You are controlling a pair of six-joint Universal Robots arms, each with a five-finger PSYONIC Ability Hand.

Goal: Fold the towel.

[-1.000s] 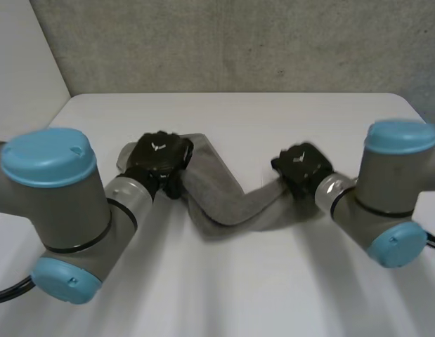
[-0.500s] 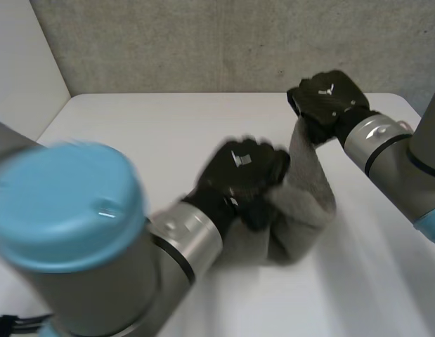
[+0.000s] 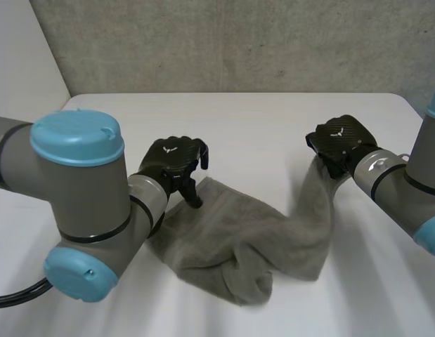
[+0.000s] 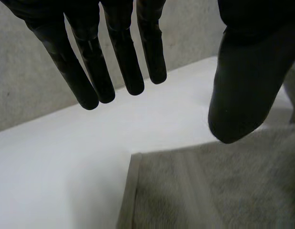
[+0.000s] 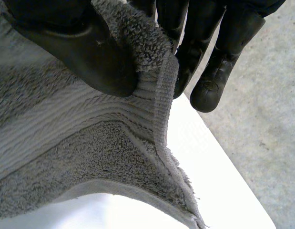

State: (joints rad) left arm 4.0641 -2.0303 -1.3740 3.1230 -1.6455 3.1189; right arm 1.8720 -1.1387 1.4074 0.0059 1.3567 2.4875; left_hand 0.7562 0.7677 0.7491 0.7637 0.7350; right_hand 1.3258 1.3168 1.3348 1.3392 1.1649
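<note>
On the white table (image 3: 259,119), the grey towel (image 3: 231,232) lies rumpled between my two arms, its long axis running from hand to hand. My right hand (image 3: 341,144) pinches the hem at one end between thumb and fingers, holding it raised off the table. My left hand (image 3: 173,160) hovers with fingers straight and spread, holding nothing. The free corner (image 4: 137,162) lies just beneath its thumb, so I judge that hand the nearer for the next grasp.

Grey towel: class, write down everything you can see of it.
The grey terry towel with a ribbed hem band lies rumpled on the white table, bunched at its near edge. One end rises off the table, its hemmed corner pinched by the right robot hand. The open left robot hand hangs over the opposite corner.
</note>
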